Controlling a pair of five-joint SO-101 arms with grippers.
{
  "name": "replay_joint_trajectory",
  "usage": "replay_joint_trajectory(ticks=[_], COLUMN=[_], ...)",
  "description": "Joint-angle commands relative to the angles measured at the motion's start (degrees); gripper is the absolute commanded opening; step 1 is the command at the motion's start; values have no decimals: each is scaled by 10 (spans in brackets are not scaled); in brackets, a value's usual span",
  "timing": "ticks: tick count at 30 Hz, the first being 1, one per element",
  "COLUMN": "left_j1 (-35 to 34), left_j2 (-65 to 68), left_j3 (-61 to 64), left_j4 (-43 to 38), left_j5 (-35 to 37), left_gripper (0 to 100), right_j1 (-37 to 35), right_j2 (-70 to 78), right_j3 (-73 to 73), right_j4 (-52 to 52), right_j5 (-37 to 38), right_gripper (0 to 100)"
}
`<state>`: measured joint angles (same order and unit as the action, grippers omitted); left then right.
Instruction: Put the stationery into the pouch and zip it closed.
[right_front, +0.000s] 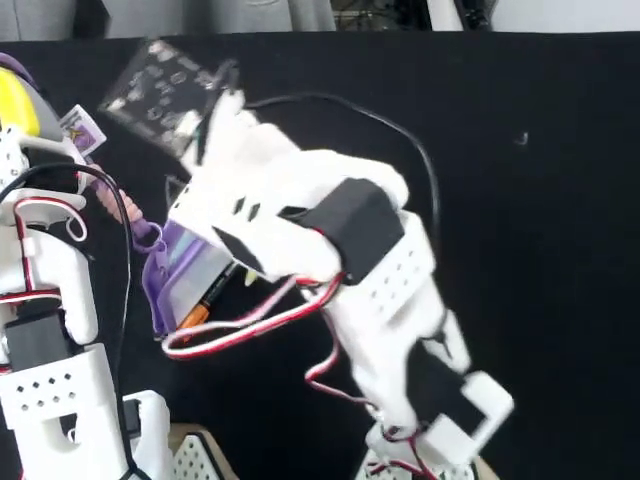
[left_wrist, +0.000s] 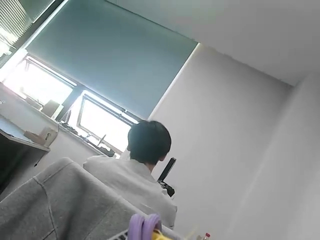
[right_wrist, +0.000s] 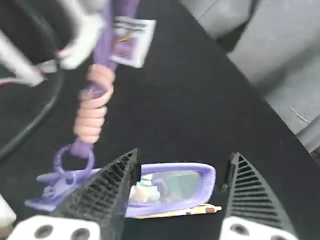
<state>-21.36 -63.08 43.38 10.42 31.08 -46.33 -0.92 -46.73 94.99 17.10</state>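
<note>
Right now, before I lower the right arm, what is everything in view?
table: one, black.
pouch: one, purple with clear window, lying flat left of centre.
coiled strap: one, pink, running up from the pouch's ring.
tag: one, white and purple, beside the strap's far end.
pencil: one, pale with brown spots, along the pouch's edge.
pen: one, orange and black, at the pouch's near end.
packet: one, clear with black pattern, above the table beside the right end effector.
right end effector: one, black, open over the pouch.
left arm: one, white, table's left edge.
</note>
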Motion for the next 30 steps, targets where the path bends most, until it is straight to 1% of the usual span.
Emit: replay_joint_trajectory(ticks=[1, 6, 13, 18, 22, 26, 30], left_j1=[-4, -6, -6, -7, -6, -5, -6], left_j2=[0, 0, 0, 0, 0, 0, 0], left_j3=[-5, -4, -4, -4, -4, -4, -4], left_j4=[-11, -10, -10, -10, -10, -10, -10], left_j5=[5, 5, 4, 4, 6, 6, 6], left_gripper=[30, 30, 30, 30, 30, 30, 30], right_j1=[-15, -16, -14, -13, -15, -13, -17], right_j2=[74, 116, 94, 42, -23, -59, -75], right_j3=[-102, -138, -97, -7, 56, 77, 81], right_j4=[47, 61, 62, 62, 62, 61, 62], right_j5=[31, 33, 45, 46, 87, 106, 106], right_gripper=[272, 272, 272, 272, 272, 272, 272])
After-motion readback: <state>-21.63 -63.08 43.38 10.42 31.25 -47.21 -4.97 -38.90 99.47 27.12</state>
